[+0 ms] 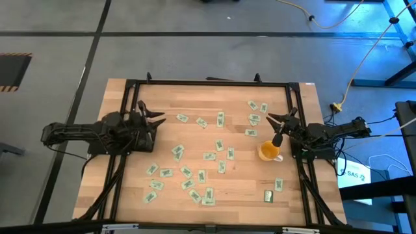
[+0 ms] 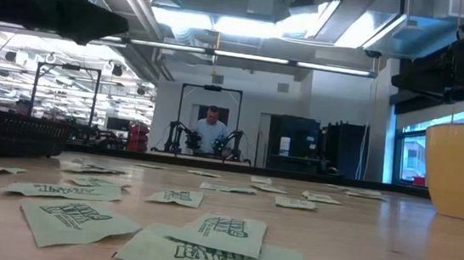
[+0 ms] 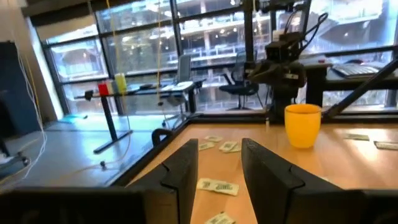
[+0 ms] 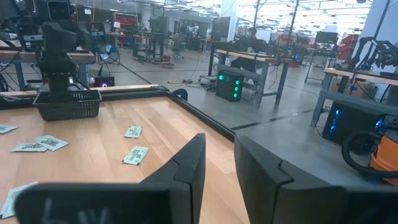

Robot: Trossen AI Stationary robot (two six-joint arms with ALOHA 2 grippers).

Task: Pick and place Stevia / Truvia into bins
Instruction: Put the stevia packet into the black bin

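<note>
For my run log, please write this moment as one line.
left pincer: open, empty, over table | right pincer: open, empty | sachets: scattered

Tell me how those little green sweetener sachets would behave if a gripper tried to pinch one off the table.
The sachets lie almost flat on the wooden table, so fingers would probably struggle to get under an edge. They look thin and papery, likely light and floppy. A sideways push would likely slide them; several overlap, so two may lift together.

The nearest sachets (image 2: 220,231) in the low view carry dark green print, but the words are too blurred to read. At about four o'clock off the table, a white label (image 1: 353,173) seems to read "SAS"; that is uncertain.
</note>
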